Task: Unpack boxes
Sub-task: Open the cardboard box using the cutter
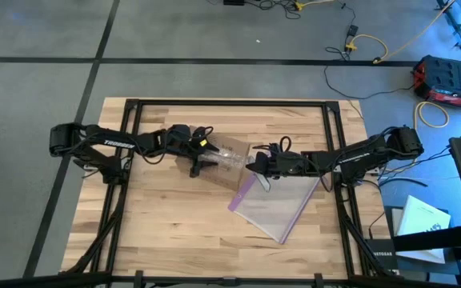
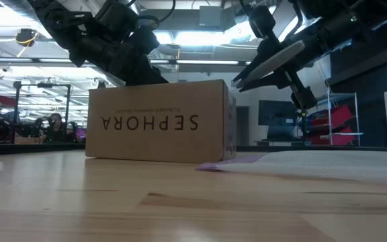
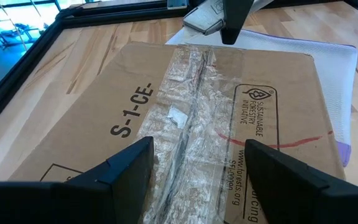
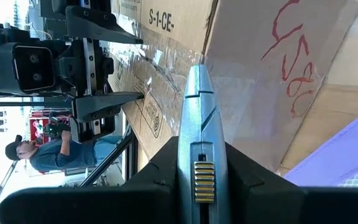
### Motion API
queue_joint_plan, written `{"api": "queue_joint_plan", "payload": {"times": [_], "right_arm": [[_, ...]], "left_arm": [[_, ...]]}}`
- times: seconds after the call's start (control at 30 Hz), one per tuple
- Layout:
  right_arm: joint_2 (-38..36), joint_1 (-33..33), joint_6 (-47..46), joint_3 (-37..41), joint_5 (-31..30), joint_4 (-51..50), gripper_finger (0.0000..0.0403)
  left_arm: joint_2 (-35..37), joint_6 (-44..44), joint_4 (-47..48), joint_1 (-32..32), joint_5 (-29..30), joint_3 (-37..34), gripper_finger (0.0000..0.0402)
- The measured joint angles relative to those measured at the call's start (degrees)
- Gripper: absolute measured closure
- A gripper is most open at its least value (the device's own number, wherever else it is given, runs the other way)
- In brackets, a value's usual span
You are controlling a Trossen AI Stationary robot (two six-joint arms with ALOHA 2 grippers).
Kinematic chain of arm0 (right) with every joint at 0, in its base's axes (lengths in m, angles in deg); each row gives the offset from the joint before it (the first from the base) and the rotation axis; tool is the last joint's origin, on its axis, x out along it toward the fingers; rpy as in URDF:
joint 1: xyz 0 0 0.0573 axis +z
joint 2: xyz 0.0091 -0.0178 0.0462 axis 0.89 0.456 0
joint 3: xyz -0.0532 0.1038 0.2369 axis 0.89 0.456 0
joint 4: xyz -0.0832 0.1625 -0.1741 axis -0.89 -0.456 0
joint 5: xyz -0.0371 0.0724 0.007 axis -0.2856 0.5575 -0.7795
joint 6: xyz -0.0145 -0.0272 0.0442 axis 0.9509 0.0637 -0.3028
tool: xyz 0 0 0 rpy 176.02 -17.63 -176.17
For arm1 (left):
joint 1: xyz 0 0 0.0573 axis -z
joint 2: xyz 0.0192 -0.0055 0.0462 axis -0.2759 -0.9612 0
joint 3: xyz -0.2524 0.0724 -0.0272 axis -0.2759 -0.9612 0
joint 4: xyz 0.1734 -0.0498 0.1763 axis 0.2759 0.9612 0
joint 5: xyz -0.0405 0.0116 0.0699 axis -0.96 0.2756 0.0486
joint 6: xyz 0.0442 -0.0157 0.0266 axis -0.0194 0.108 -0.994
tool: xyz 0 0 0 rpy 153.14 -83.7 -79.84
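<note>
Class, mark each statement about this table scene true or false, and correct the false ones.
1. The box is taped shut along its top seam. True.
2. The right gripper is shut on a grey knife-like tool. True.
3. The left gripper holds the tool. False: it is open, its fingers above the box top.
4. The SEPHORA lettering reads upright in the low view. False: it is upside down.
5. The clear plastic bag lies on top of the box. False: it lies flat on the table, beside the box.

box (image 1: pixel 229 158) mid-table (image 1: pixel 174 232) | bag (image 1: pixel 274 204) right of it (touching)
</note>
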Motion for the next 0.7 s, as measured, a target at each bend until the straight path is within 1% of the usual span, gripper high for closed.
{"api": "queue_joint_plan", "payload": {"times": [0.3,0.53,0.7], "right_arm": [[0.0,0.0,0.0,0.0,-0.2,-0.6,0.0352],[0.0,-1.3,1.0,0.0,-0.5,-1.1,0.0352],[0.0,-2.8,1.6,0.0,1.5,-1.0,0.0352]], "left_arm": [[0.0,0.0,-0.1,0.0,0.0,0.0,0.0163],[0.0,0.1,-0.1,0.0,0.0,0.0,0.0163],[0.0,0.2,-0.1,0.0,0.0,0.0,0.0163]]}}
